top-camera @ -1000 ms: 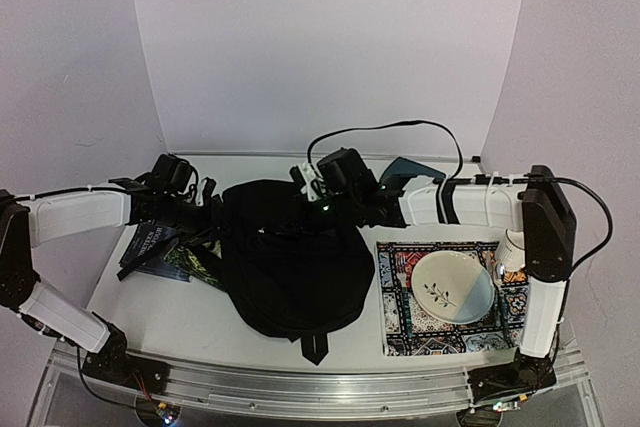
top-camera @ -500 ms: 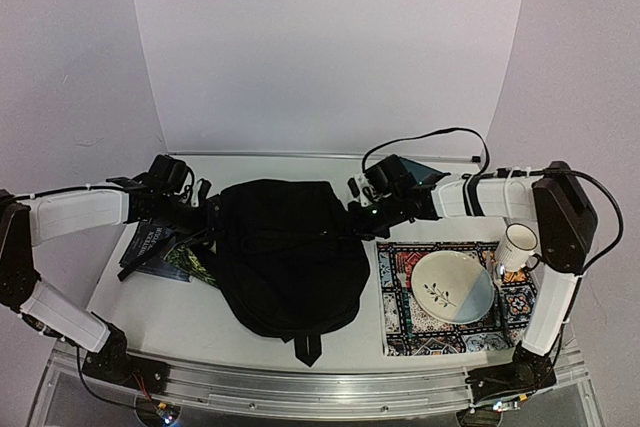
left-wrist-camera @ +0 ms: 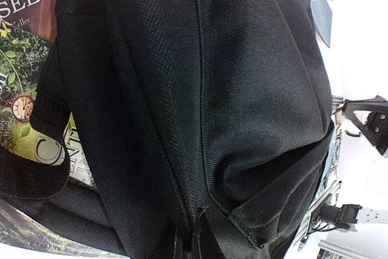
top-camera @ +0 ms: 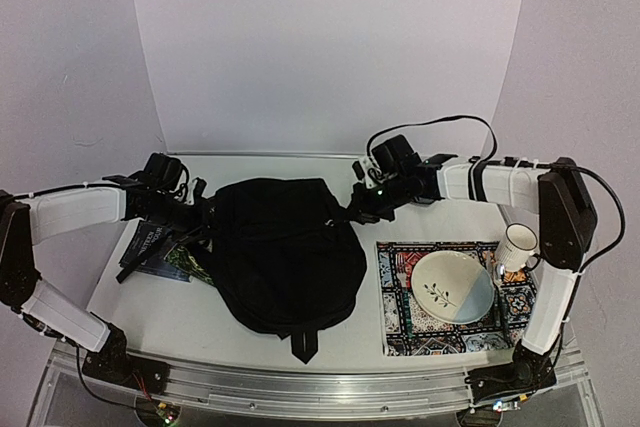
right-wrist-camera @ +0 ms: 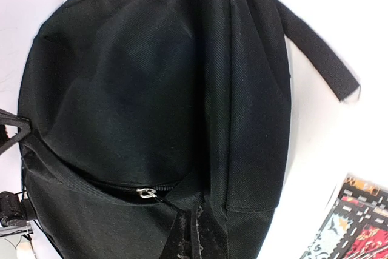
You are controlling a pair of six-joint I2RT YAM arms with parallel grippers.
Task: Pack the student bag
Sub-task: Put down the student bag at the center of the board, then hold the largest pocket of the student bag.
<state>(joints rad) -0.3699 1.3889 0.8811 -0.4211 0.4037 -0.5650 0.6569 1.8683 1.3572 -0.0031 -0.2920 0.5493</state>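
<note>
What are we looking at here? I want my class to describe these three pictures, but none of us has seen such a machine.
These are two robot arms bolted at a table's near edge. The wide picture comes from a fixed camera above and behind them. The two close-ups come from a camera on each wrist. On the table lies a black student bag, partly covering some books. To its right is a patterned mat with a plate and a mug. The left end effector and right end effector are both shut, and the left one seems to be pinching the student bag's fabric, the right one the cord of its zipper pull, on opposite sides.
</note>
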